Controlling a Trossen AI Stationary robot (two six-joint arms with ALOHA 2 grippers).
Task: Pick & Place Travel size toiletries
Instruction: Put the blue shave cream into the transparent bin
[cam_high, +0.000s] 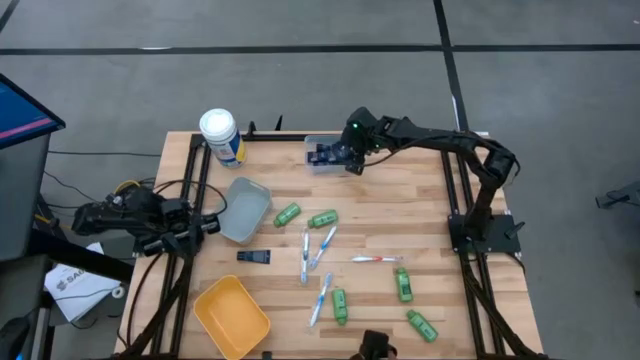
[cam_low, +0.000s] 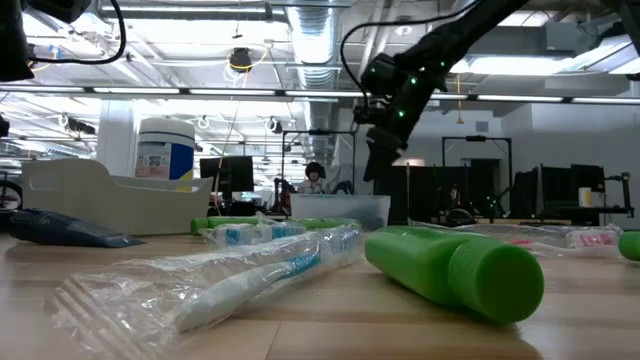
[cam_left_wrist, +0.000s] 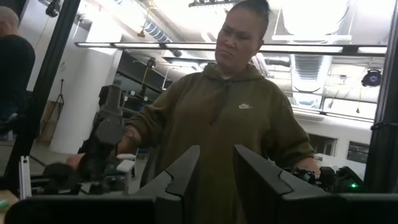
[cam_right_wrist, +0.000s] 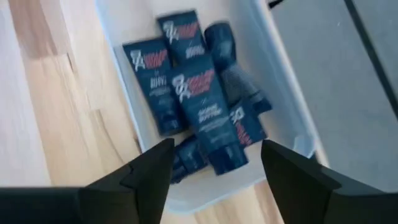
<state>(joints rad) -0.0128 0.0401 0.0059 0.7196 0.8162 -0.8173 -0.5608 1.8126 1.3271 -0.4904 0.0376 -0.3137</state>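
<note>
Navy tubes (cam_right_wrist: 199, 106) lie lengthwise along clear bin (cam_right_wrist: 280, 74), right gripper (cam_right_wrist: 214, 163) above.

High view: straight down over wooden table (cam_high: 400, 215), far enough to take in whole top, both arms, grey floor around.

Low view: at tabletop height, level across table (cam_low: 330, 330) into room; green bottle (cam_low: 450, 268) very close to lens.

Left wrist view: off table's left edge, facing out level into room, person (cam_left_wrist: 239, 118) close ahead.

Right wrist view: close above clear bin (cam_right_wrist: 283, 93) at table's far edge, looking down into it.

Shared: clear bin (cam_high: 312, 158) in high, low (cam_low: 340, 210), right wrist.
</note>
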